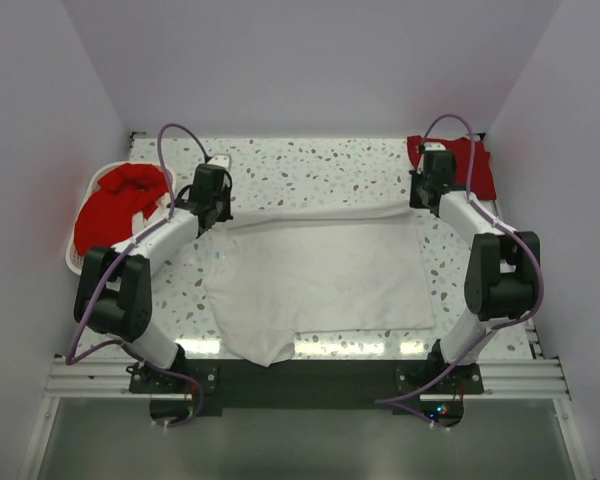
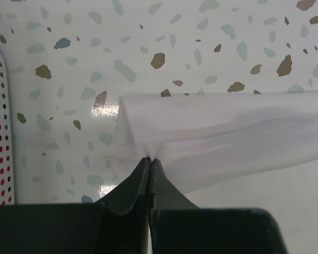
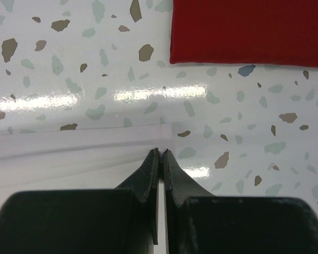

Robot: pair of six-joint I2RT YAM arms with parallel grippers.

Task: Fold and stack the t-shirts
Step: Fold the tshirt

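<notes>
Grip at both ends
Left jaws, right jaws pinch white t-shirt (image 1: pixel 320 275); beyond right jaws, red t-shirt (image 3: pixel 249 32) cut off.

A: Shirt colours?
B: A white t-shirt (image 1: pixel 320 275) in the middle, a red t-shirt (image 1: pixel 115 205) at ten o'clock, a second red t-shirt (image 1: pixel 484 172) at two o'clock.
A: And the table (image 1: pixel 310 165)?
B: White, flecked brown, grey-green and blue.

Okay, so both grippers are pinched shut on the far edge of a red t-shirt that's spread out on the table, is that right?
Not quite: the shirt is white, not red. The top external view shows the left gripper and the right gripper pinched shut on the far edge of a white t-shirt that's spread out on the table.
</notes>
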